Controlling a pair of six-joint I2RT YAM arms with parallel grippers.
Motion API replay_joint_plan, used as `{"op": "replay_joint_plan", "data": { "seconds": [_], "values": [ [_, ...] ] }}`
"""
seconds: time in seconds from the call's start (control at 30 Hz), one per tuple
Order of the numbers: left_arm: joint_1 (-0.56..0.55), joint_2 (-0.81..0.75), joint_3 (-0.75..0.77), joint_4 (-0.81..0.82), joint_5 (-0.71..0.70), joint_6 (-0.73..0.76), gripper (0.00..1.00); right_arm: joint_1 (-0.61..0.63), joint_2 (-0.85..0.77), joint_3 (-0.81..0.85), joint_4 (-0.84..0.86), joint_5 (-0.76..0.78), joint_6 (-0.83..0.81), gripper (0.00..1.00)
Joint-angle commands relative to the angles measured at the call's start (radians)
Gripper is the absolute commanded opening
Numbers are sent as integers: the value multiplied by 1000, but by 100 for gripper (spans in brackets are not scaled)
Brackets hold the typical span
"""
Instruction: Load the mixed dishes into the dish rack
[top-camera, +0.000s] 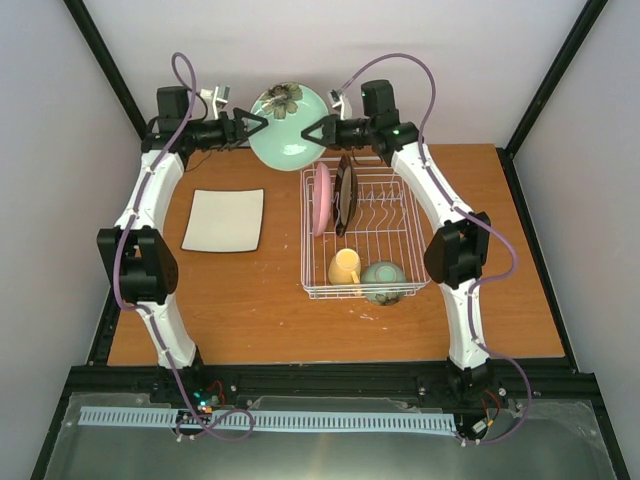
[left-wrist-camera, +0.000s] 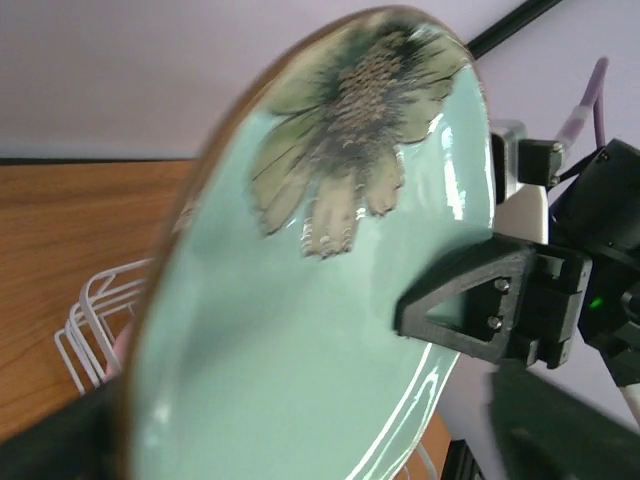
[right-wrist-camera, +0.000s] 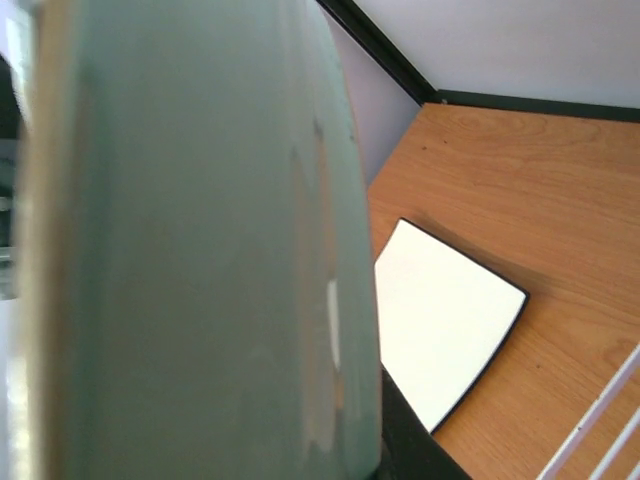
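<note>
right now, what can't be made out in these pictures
- The right gripper: its fingers are hidden in the right wrist view behind the plate's blurred back.
- One corner of the cream square plate: right wrist view, behind the teal plate.
- Far right corner of the dish rack: top view, under the right arm.

Camera set-up: one fixed overhead view, two wrist views.
The whole table (top-camera: 300, 320) is seen from high above its near edge; the flowered plate (top-camera: 295, 140) is filmed very close from both wrists, face-on from the left, edge-on from the right; the rack (top-camera: 352, 296) is shared by all views.
</note>
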Motion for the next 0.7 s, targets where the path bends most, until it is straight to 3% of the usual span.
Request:
{"op": "replay_joint_plan", "data": {
  "seconds": [0.0,0.17,0.43,0.67],
  "values": [
    [-23,14,128,-105,-48,119,100,26,-89,-38,18,15,-48,3],
    [80,-63,89,-65,-220,113,100,-1,-143,-69,-2,106,-63,3],
    [143,-254,-2,54,-765,231,100,-74,-287,-107,-2,383,-19,3],
    [153,-272,-75,78,-841,238,100,-129,-428,-131,-183,820,-85,3]
  ]
}}
